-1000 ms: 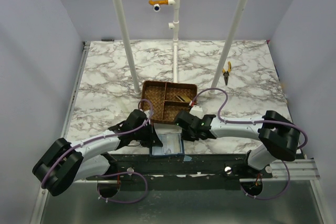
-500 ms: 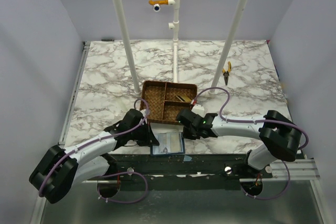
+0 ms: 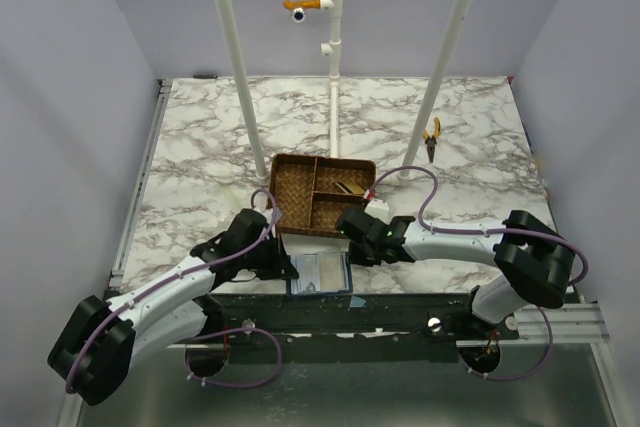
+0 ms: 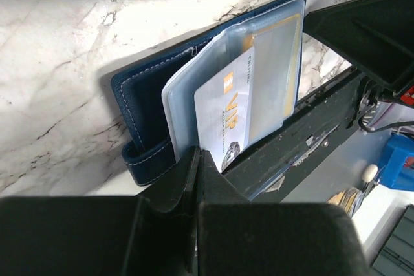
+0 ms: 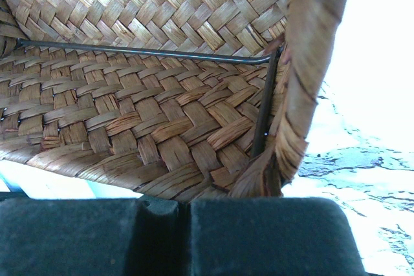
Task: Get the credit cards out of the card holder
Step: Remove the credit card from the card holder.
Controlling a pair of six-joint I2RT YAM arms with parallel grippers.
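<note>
The navy card holder point(image 3: 320, 273) lies open at the table's near edge. In the left wrist view its navy cover point(image 4: 139, 95) shows with clear sleeves point(image 4: 272, 37) and a pale VIP credit card point(image 4: 226, 117) in them. My left gripper point(image 3: 284, 265) is shut, its tips point(image 4: 197, 154) touching the near edge of sleeve and card; I cannot tell if anything is pinched. My right gripper point(image 3: 352, 245) is shut and empty at the holder's right edge, in front of the wicker tray point(image 5: 162, 127); it also shows in the right wrist view point(image 5: 187, 203). Gold and dark cards point(image 3: 350, 188) lie in the tray.
The brown wicker divided tray point(image 3: 290, 175) stands just behind the holder. Yellow-handled pliers point(image 3: 431, 139) lie at the back right. Three white poles point(image 3: 243, 97) rise from the table. The black front rail point(image 4: 304, 140) runs right beside the holder.
My left arm's elbow has swung out to the left and lowered, while its gripper stayed at the holder's left edge. My right gripper has barely moved.
</note>
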